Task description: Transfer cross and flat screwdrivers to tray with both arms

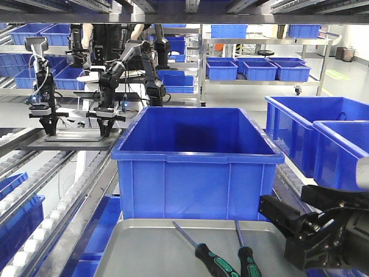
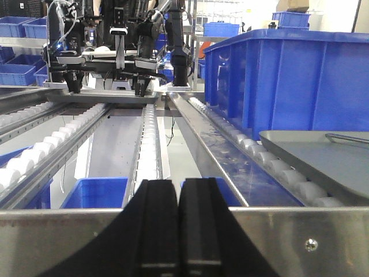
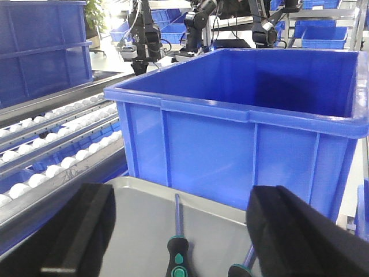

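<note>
Already we find both screwdrivers [image 3: 176, 242] lying in the tray [image 3: 132, 213] just below and between the spread fingers of our right gripper [image 3: 179, 231], which holds nothing, while our left gripper [image 2: 179, 231] sits pinched together and empty, parked off beside the tray.

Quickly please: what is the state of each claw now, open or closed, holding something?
Left claw: closed, holding nothing.
Right claw: open, holding nothing.
</note>
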You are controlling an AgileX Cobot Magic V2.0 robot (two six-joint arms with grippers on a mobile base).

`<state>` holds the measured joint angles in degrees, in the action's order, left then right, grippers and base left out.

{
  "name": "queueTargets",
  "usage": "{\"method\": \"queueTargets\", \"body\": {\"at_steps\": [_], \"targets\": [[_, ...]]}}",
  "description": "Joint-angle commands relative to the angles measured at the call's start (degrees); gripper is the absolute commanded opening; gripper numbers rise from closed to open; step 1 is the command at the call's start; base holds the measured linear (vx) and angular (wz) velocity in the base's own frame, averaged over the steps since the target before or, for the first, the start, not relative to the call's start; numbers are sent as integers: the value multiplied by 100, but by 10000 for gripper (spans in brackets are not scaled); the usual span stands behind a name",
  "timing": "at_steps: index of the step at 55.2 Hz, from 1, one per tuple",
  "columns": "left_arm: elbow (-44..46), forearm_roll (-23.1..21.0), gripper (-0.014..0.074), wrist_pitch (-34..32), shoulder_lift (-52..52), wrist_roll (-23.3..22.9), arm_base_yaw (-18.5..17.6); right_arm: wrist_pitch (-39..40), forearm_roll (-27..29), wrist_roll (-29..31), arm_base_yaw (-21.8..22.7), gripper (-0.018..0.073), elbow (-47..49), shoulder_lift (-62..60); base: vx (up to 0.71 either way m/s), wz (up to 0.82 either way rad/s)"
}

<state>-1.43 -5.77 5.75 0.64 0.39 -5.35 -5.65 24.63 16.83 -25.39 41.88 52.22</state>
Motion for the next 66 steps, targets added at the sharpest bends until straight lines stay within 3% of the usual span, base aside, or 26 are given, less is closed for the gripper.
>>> {"method": "queueTargets", "body": {"at_steps": [1,16,25,30,37,48,57,66], "targets": [[151,-11,-6,-445,3,-39,-3,462,-32,53,34,552,211,-51,0,0],[151,-11,-6,-445,3,-39,-3,467,-54,90,34,552,211,-51,0,0],[151,-11,-6,-445,3,-39,-3,1146,-463,146,98,516,-339,-600,0,0],[151,-11,-6,-445,3,-39,-3,1467,-796,-223,442,470,-1090,-1280,0,0],[151,-11,-6,-445,3,-39,-3,1381,-1531,-1064,1362,368,-2078,-2440,0,0],[151,-11,-6,-445,3,-39,-3,842,-2770,-1500,2452,142,-3393,-4281,0,0],[151,-11,-6,-451,3,-39,-3,881,-2938,-1886,2773,-15,-4386,-5386,0,0],[151,-11,-6,-453,10,-39,-3,366,-2994,-1947,2763,-12,-4405,-5320,0,0]]}}
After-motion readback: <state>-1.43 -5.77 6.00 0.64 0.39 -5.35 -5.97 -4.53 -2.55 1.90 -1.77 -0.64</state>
